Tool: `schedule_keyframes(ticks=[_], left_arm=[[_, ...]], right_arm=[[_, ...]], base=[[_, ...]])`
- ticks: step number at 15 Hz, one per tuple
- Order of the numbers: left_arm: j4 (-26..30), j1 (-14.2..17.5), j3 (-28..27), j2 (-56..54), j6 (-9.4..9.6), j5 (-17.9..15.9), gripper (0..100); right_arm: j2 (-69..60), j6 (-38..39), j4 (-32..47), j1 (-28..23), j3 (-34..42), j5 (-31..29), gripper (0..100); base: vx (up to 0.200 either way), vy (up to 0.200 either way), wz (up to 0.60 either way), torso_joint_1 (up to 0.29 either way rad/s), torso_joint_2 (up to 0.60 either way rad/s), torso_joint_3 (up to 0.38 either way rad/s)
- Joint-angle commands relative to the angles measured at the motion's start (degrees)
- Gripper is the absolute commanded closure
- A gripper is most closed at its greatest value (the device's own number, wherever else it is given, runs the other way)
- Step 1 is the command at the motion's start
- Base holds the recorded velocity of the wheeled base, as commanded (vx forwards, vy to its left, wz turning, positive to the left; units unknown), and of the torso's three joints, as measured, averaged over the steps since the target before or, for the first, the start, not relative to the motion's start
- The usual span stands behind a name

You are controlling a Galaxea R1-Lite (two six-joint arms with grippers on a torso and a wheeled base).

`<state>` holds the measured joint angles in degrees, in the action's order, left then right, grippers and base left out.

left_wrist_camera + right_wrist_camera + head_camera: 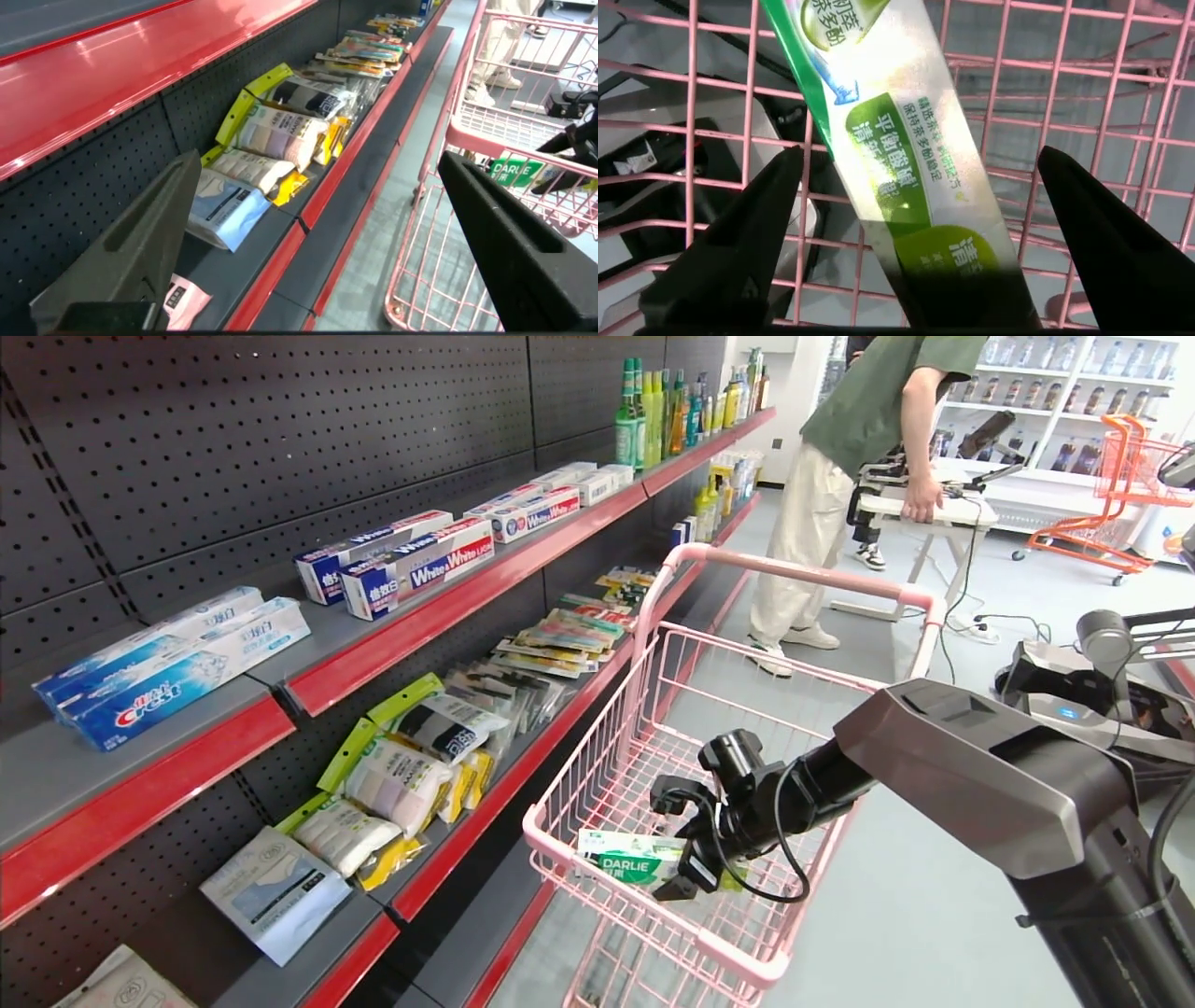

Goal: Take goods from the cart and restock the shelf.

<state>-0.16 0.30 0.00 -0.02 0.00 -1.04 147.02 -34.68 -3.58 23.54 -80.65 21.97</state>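
A pink wire cart (794,574) stands beside the shelf. Inside it lies a green-and-white toothpaste box (621,859). My right gripper (674,845) is down in the cart at the box, open. From the right wrist, the box (896,159) runs between the two spread fingers (738,252), with the gripper (915,271) straddling its near end. My left gripper (318,271) is open and holds nothing. It hangs by the lower shelf, facing the packets (271,140), with the cart (467,140) and the box (519,170) off to one side.
The upper shelf (467,602) has a red edge and carries rows of toothpaste boxes (411,560), with bare gaps between groups. The lower shelf holds bagged goods (392,784). Bottles (653,411) stand at the far end. An orange cart (1111,485) is far back right.
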Motion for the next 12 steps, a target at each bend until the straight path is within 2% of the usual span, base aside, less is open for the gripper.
schedule_keyframes(ticks=[1, 8, 9, 12], left_arm=[[0.0, 0.0, 0.0, 0.0, 0.0, 0.0, 0], [0.0, 0.0, 0.0, 0.0, -0.09, 0.0, 0], [0.0, 0.0, 0.0, 0.0, 0.0, 0.0, 0], [0.0, 0.0, 0.0, 0.0, 0.0, 0.0, 0]], right_arm=[[0.0, -0.4, 0.1, 0.0, 0.1, -0.3, 0], [0.0, -0.5, 0.6, 0.3, 0.1, -0.4, 0], [0.0, -0.4, 0.7, 0.3, 0.1, -0.4, 100], [-0.1, 0.5, 2.4, 0.3, 0.1, -0.6, 100]], base=[[0.0, 0.0, 0.0, 0.0, 0.0, 0.0], [0.0, 0.0, 0.0, 0.0, 0.0, 0.0], [0.0, 0.0, 0.0, 0.0, 0.0, 0.0], [0.0, 0.0, 0.0, 0.0, 0.0, 0.0]])
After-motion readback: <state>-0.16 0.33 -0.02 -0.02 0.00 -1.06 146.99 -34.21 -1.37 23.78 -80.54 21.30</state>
